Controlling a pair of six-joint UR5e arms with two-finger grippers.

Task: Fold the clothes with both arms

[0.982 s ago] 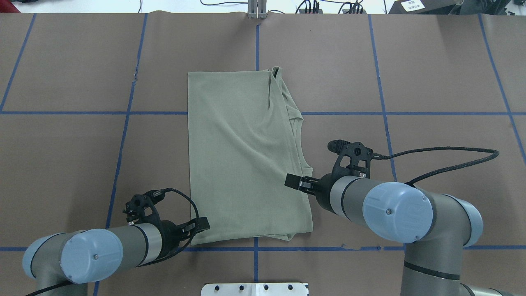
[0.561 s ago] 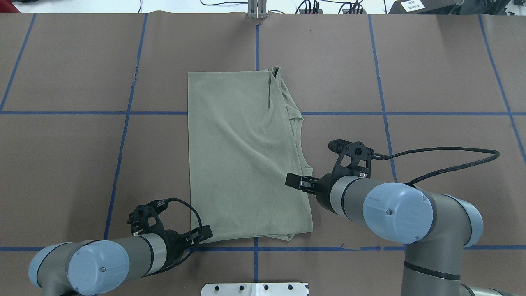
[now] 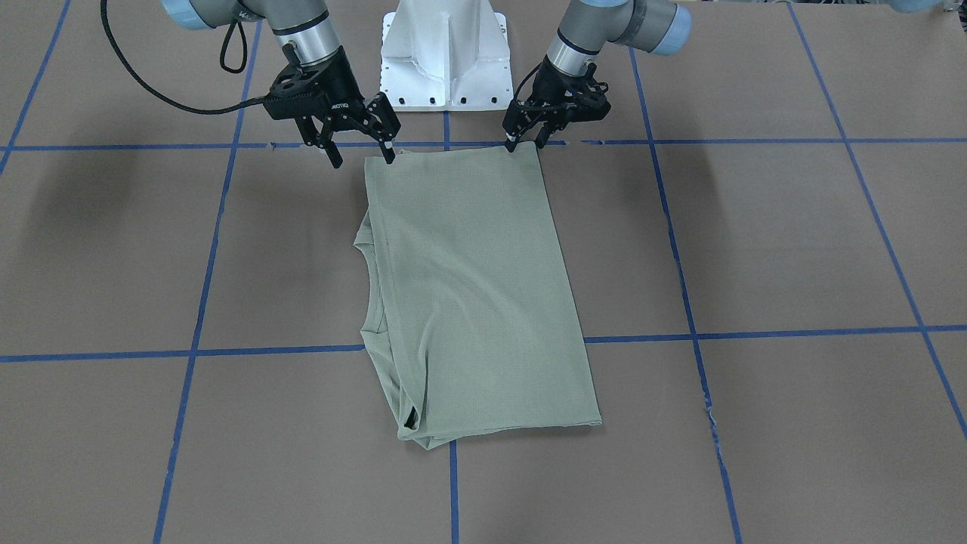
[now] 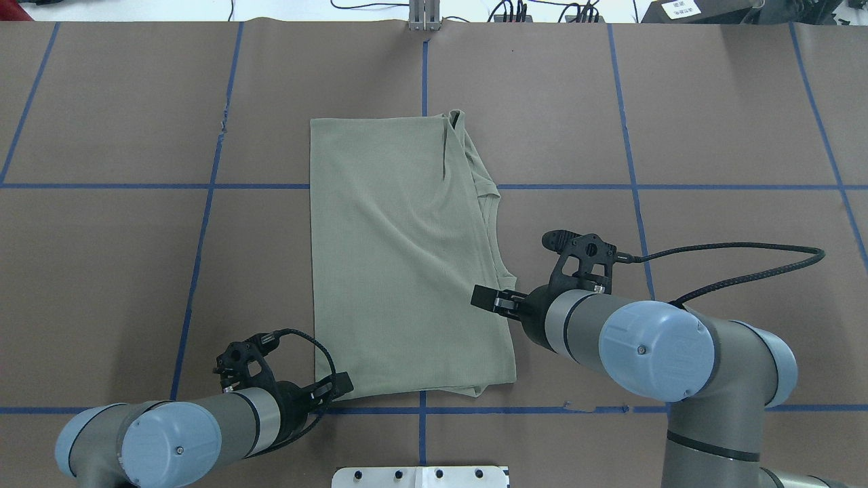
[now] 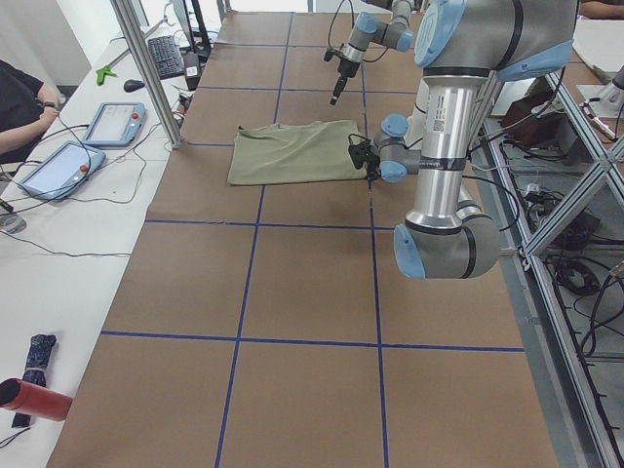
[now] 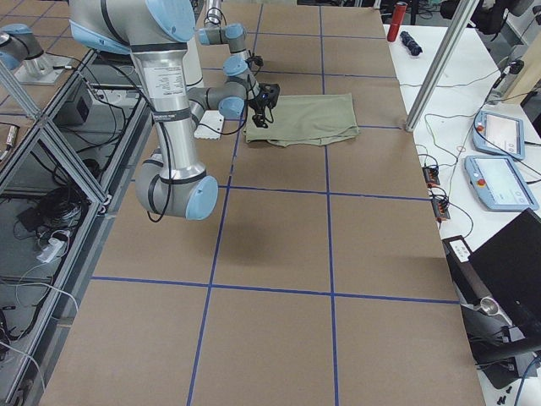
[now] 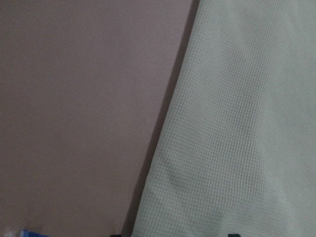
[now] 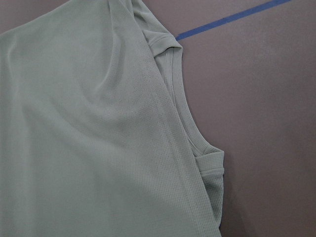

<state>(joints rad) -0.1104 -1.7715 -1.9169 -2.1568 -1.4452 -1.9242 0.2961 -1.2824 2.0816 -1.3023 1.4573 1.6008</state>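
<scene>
- The shirt point(image 4: 400, 257) lies flat on the brown table point(image 4: 102, 271), folded into a long narrow rectangle. One short end faces the robot and the other points away from it.
- The ribbed neckline point(image 8: 186, 123) shows along the shirt's long edge on the robot's right side. The edge on the robot's left side is a straight fold.
- The left gripper point(image 4: 338, 388) is low at the table, at the shirt's near corner on the robot's left. The left wrist view shows its two fingertips apart, with the shirt's edge running between them.
- The right gripper point(image 3: 363, 157) has its jaws spread wide. It points down over the shirt's right-hand edge in the near half, and the exterior left view shows it raised clear of the fabric.
- The near short end lies just beyond a blue tape line point(image 4: 542, 409).
- The white pedestal base point(image 3: 446, 53) stands between the two arms.
</scene>
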